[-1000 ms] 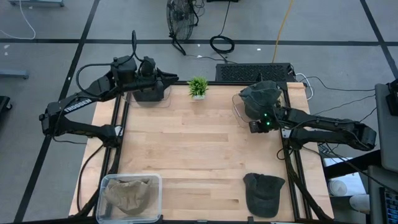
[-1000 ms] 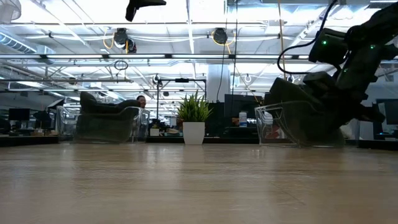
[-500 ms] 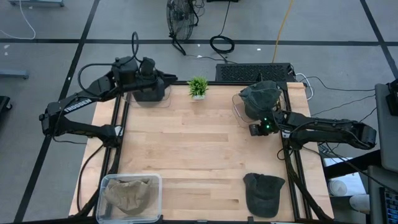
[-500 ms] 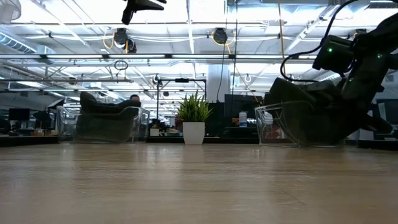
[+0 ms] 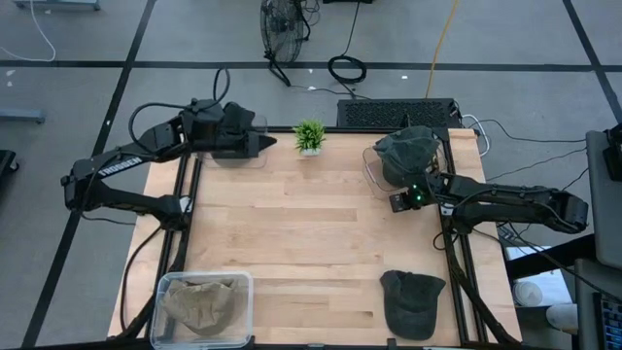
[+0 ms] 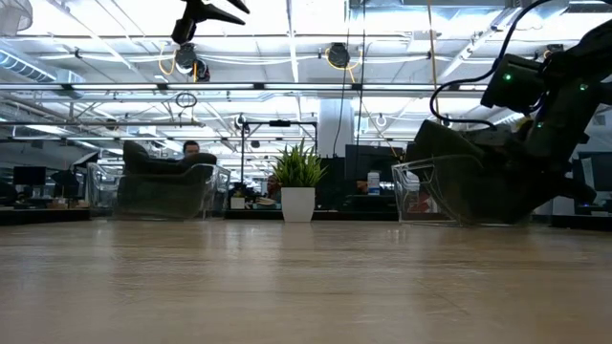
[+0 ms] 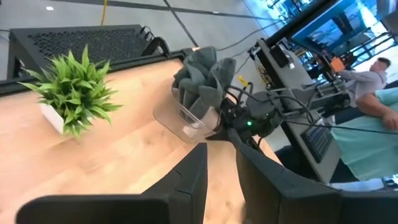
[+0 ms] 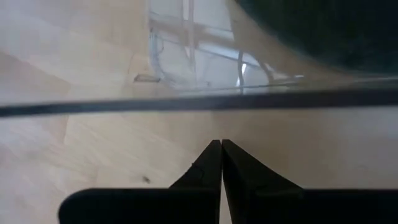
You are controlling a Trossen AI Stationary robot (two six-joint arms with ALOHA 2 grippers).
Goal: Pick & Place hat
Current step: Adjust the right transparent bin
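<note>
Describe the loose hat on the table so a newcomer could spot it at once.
From above, find the wooden table and go to its near right corner, on the right arm's side. The dark cap lies flat there on the bare wood. Unlike the other hats, it sits in no clear bin; the tan hat opposite is in a bin.

a dark cap lies flat at the worktop's near right corner. another dark hat sits bunched in a clear bin at the far right edge.

left gripper parted, right gripper closed
</note>
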